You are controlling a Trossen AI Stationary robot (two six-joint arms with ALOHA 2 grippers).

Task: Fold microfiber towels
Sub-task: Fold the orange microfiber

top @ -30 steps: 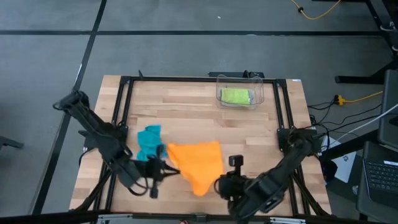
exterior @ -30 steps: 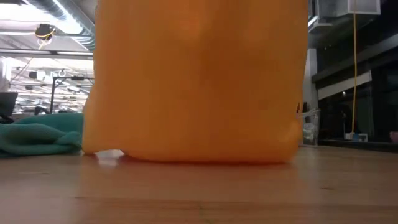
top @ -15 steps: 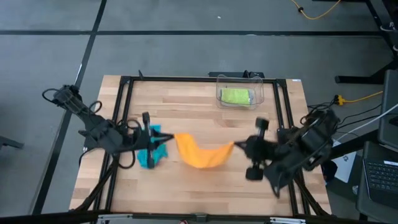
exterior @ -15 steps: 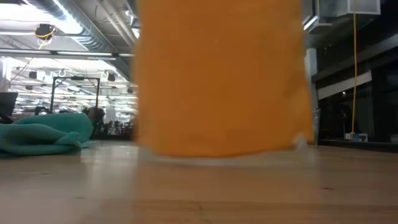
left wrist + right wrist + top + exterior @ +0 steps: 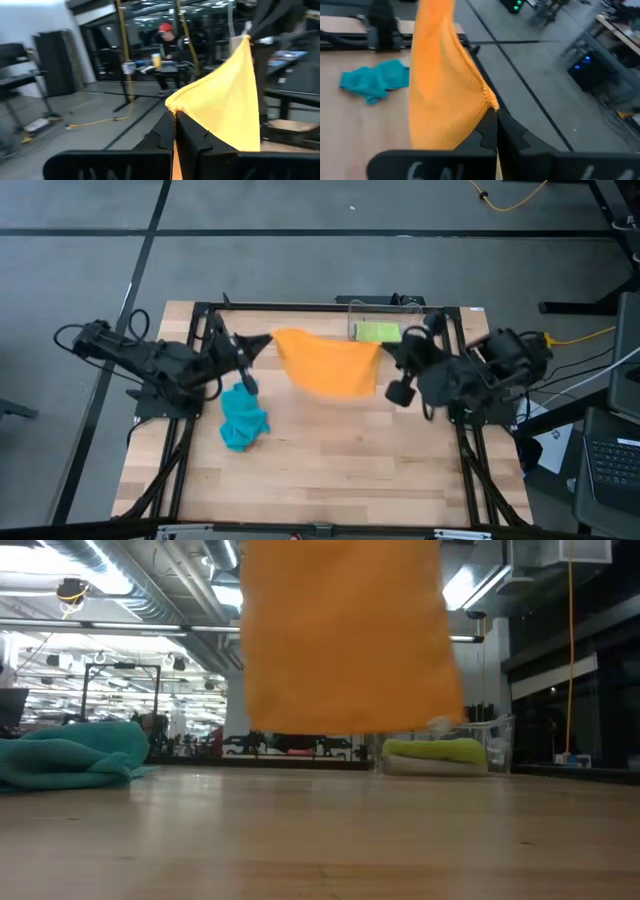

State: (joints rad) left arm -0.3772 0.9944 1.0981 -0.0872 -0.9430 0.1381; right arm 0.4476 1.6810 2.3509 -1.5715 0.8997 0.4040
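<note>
The orange towel [image 5: 326,360] hangs spread in the air between my two grippers, above the table's far half; in the low view [image 5: 345,635] its lower edge is clear of the table. My left gripper [image 5: 262,342] is shut on its left upper corner, my right gripper [image 5: 388,350] on its right upper corner. The teal towel [image 5: 243,418] lies crumpled on the table at the left. The lime green towel [image 5: 378,332] lies folded in the clear bin [image 5: 420,325] at the far edge, partly behind the orange one. The grey towel is out of view. My left gripper pinches the orange towel's corner [image 5: 175,107] between its two shut fingers, coming level from the table's left. The towel stretches away from the fingers toward the other arm, lifted clear. My right gripper pinches the opposite corner [image 5: 490,102] between its shut fingers, coming level from the right. The towel hangs below and away from the fingers, clear of the table.
The bin [image 5: 445,750] with the green towel stands at the far right of the table. The black frame rails [image 5: 200,330] run along the left, far and right edges. Bare wood [image 5: 350,470] fills the near half.
Both grippers have risen and gone toward the table's far edge, moving apart, still shut on the orange towel. The towel has been lifted off the table's near middle and now hangs spread out, clear of the wood. The teal towel has stayed put.
</note>
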